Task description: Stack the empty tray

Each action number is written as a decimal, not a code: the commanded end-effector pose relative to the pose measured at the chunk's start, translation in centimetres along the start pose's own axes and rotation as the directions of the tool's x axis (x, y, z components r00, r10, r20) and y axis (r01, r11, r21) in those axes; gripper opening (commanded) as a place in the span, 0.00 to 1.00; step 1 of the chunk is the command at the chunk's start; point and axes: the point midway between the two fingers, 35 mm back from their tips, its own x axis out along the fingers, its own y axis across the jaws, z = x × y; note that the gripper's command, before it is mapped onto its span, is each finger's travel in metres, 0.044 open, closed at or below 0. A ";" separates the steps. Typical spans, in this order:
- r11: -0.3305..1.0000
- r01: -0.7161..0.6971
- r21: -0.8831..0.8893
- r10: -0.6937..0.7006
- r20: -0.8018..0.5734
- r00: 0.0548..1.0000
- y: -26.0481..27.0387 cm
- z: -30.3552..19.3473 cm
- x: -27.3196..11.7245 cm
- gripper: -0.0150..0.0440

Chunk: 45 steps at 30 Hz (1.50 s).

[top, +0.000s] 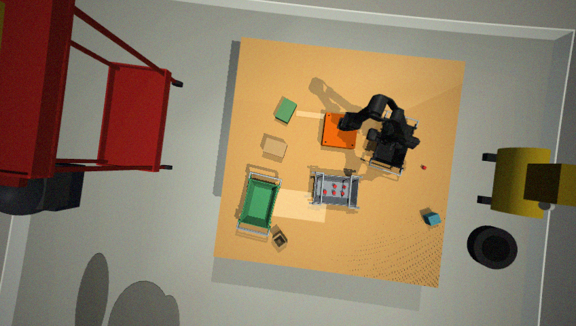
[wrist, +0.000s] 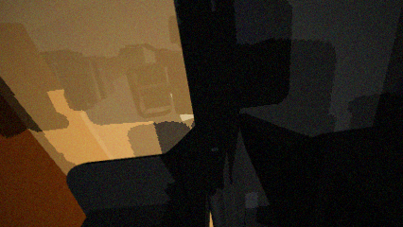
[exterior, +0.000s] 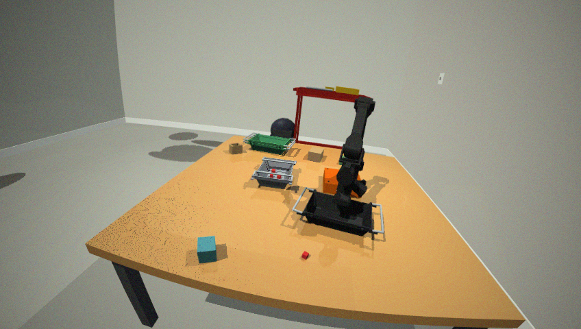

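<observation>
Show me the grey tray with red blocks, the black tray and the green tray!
grey tray (top: 354, 193), top view, right end wall.
black tray (exterior: 326, 221), exterior view, near side wall.
green tray (top: 258, 202), top view, inside floor.

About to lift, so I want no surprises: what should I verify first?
1. Pincer shut on the black plastic tray's wall: ok.
2. Grey loaded tray's wire bars swung in across its top: ok.
3. Small red blocks sit below those bars: ok.
4. Black tray empty: cannot tell, the arm hides it.
5. Orange block clear of the lift: cannot tell.
</observation>
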 end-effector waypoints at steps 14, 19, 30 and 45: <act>1.000 -0.007 -0.002 0.007 -0.001 1.000 0.1 0.0 -7.8 0.25; 1.000 -0.007 -0.002 0.007 -0.001 1.000 0.1 0.0 -7.9 0.25; 1.000 -0.006 -0.002 0.006 -0.001 1.000 -1.6 -0.1 -9.4 0.25; 1.000 -0.003 -0.002 0.003 -0.002 1.000 -6.0 -0.5 -13.3 0.25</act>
